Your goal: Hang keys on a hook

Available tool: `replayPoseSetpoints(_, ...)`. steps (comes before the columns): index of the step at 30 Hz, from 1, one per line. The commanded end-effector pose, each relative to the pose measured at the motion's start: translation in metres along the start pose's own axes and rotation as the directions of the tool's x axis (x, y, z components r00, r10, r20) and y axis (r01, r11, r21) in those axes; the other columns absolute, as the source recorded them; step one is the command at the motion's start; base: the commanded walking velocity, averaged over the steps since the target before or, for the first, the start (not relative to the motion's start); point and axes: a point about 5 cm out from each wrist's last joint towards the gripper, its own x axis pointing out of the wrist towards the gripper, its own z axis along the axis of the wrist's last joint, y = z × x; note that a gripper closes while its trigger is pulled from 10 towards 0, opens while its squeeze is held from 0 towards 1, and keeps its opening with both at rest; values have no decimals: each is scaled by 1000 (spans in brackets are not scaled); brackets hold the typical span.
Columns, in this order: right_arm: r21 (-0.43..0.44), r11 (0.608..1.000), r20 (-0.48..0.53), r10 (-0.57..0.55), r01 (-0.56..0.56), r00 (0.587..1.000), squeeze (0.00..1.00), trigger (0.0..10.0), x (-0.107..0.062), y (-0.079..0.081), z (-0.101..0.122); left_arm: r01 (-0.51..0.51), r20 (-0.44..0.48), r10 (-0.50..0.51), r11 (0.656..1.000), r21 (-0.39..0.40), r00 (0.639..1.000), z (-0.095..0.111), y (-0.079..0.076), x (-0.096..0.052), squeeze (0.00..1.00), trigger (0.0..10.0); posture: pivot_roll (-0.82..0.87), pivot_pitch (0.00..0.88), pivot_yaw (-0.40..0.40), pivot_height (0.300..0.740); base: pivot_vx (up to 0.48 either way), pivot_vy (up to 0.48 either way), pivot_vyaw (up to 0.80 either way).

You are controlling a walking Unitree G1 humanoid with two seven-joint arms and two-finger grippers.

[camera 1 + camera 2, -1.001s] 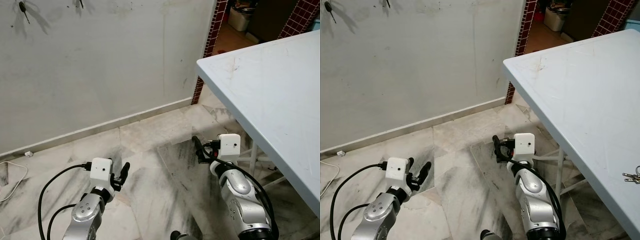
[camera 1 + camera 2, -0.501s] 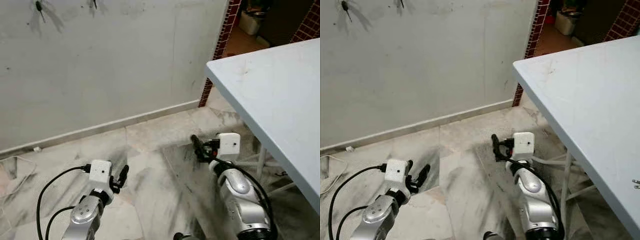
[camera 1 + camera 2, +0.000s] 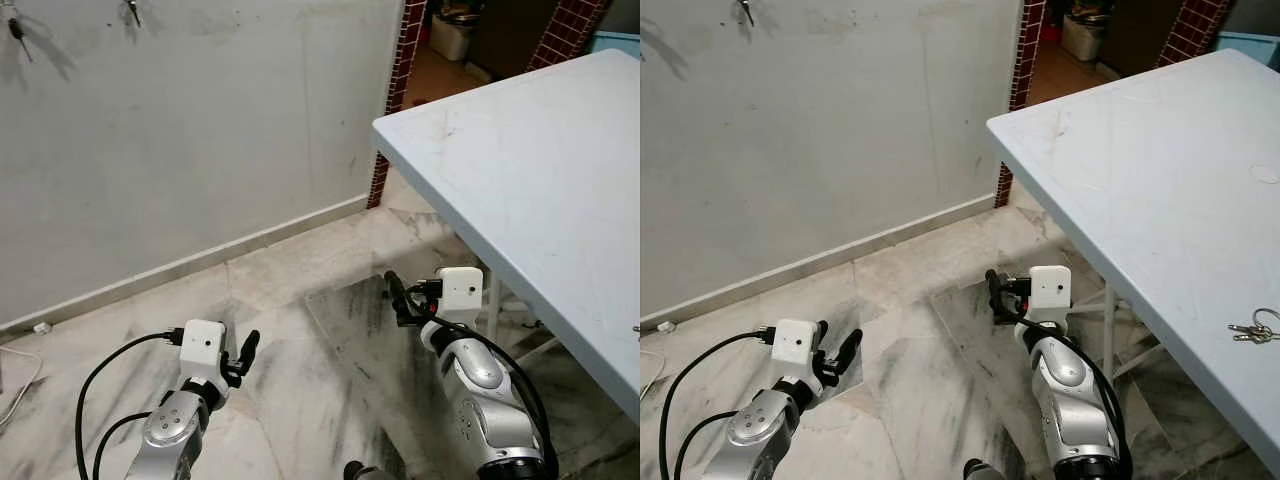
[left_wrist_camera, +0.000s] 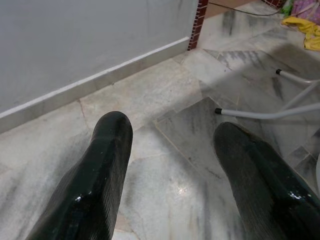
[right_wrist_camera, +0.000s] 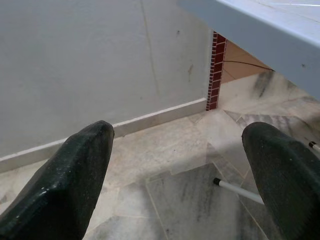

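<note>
A small bunch of keys [image 3: 1252, 330] on a ring lies on the pale blue table [image 3: 1140, 170], near its right side. Dark hooks [image 3: 15, 28] are fixed high on the grey wall, with another hook [image 3: 132, 10] further right. My left gripper [image 3: 245, 350] hangs low over the marble floor, open and holding nothing, as the left wrist view [image 4: 172, 131] shows. My right gripper [image 3: 395, 297] is also low, beside the table's edge, open and holding nothing [image 5: 180, 132]. Both are far from the keys and the hooks.
White metal table legs [image 4: 270, 114] stand on the floor to my right. A red brick doorway edge [image 3: 395, 90] ends the wall, with a room and a bin [image 3: 452, 35] behind. A white cable [image 3: 15, 385] lies on the floor at the left.
The camera has swung right, so the table fills more of the picture and the keys show more fully. Both arms hang as before.
</note>
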Motion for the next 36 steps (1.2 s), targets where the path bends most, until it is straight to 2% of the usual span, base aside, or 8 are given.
replayPoseSetpoints(1,8,1000,-12,-16,16,1000,0,10000,-1,-2,-2,6,-5,-6,1000,2,1000,0,1,-1,0,10000,30,141,29,740,0,0,-775)
replayPoseSetpoints(36,0,1000,-10,-22,22,1000,0,10000,-1,-2,-1,36,-46,-36,999,15,998,-5,-3,-3,0,10000,32,136,34,740,0,0,-774)
